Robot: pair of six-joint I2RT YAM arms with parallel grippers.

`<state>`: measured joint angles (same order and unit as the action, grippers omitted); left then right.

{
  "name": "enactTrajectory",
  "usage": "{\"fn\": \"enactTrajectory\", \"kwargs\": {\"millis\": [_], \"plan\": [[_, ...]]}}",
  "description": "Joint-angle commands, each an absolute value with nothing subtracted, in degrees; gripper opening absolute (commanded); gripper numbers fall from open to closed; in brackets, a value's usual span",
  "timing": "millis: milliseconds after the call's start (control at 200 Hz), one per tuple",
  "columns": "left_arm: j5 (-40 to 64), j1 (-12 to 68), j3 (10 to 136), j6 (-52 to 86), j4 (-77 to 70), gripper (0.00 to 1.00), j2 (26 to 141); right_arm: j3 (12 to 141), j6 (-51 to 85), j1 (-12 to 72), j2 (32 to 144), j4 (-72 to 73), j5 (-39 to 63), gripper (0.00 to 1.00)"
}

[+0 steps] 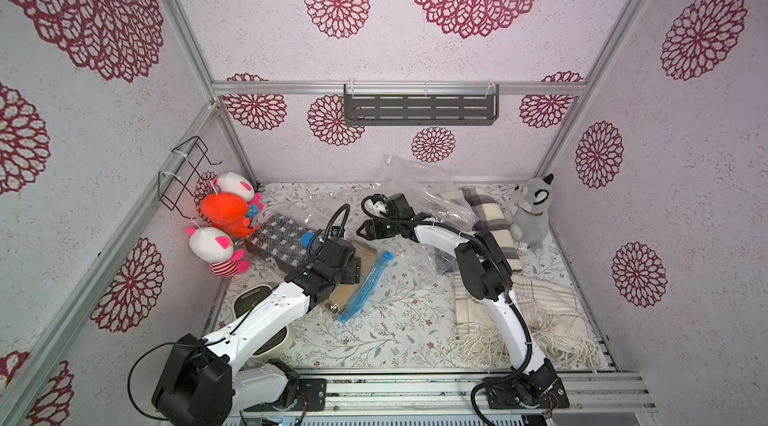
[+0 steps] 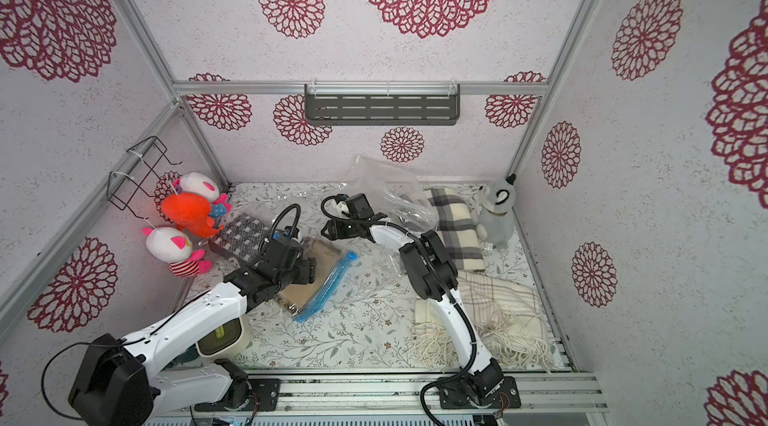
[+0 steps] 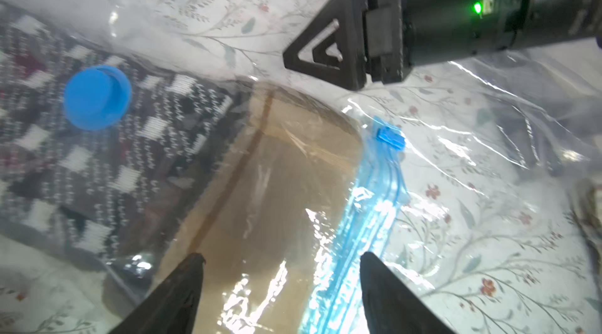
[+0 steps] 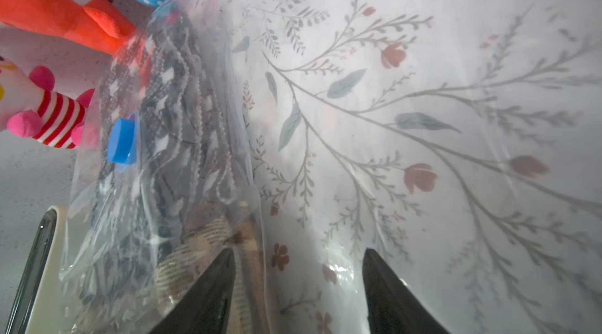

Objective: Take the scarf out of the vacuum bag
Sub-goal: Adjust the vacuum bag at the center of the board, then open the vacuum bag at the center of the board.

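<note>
Step in hand is opening the bag: scarf [image 3: 130, 153] not yet out, inside vacuum bag [image 3: 374, 218] lying near the desk's [image 1: 395, 320] left edge. Left hand [image 3: 282, 256] is spread over the blue zip end, gripping nothing. Right hand [image 4: 299, 251] is spread at the bag's far end, empty. Next move probably calls for pinching the mouth and pulling it apart.

Pale walls [image 1: 374, 50] with red doily flowers, gray slotted shelf [image 1: 420, 109] up beyond the right gripper [image 1: 362, 231], leafy-print tabletop [image 1: 395, 320] under it.

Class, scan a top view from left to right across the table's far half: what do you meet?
The orange plush toy, bagged dark patterned scarf, crumpled clear bag, checked scarf, grey plush toy.
</note>
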<state>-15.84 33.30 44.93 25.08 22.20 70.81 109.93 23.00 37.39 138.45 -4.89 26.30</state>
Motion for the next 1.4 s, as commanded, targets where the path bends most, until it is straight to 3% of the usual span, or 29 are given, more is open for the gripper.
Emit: {"fn": "enactTrajectory", "kwargs": {"millis": [0, 185, 320, 640, 725, 841, 961, 1176, 1396], "plan": [[-16.17, 37.98, 45.08, 22.45, 21.02, 0.83, 72.41, 107.09, 20.37, 38.40, 128.92, -6.39, 24.15, 0.66], [-24.44, 44.09, 44.21, 23.94, 21.74, 0.89, 77.60, 89.63, 22.15, 37.70, 114.31, -1.70, 17.09, 0.69], [-24.67, 45.80, 42.89, 24.86, 19.13, 0.90, 80.53, 77.55, 24.54, 37.38, 104.01, 0.01, 11.04, 0.69], [-33.05, 50.54, 47.01, 29.08, 24.56, 0.79, 88.43, 48.77, 30.11, 37.83, 82.27, 11.81, 8.57, 0.68], [-36.44, 50.61, 49.16, 30.19, 27.30, 0.72, 91.92, 42.33, 31.15, 39.08, 77.77, 16.01, 7.85, 0.67], [-36.00, 50.30, 49.25, 28.56, 25.08, 0.48, 93.42, 36.64, 31.29, 41.04, 74.25, 18.09, 6.00, 0.66], [-35.38, 49.72, 49.92, 27.91, 24.74, 0.00, 93.90, 30.28, 34.49, 41.76, 71.96, 25.39, 6.31, 0.65], [-36.49, 49.57, 49.01, 27.64, 24.46, 0.00, 85.86, 29.54, 36.40, 45.66, 76.28, 32.35, 5.97, 0.64], [-34.39, 47.99, 46.64, 28.32, 23.44, 0.00, 79.17, 35.27, 40.23, 48.18, 90.66, 44.41, 11.65, 0.59]]}}
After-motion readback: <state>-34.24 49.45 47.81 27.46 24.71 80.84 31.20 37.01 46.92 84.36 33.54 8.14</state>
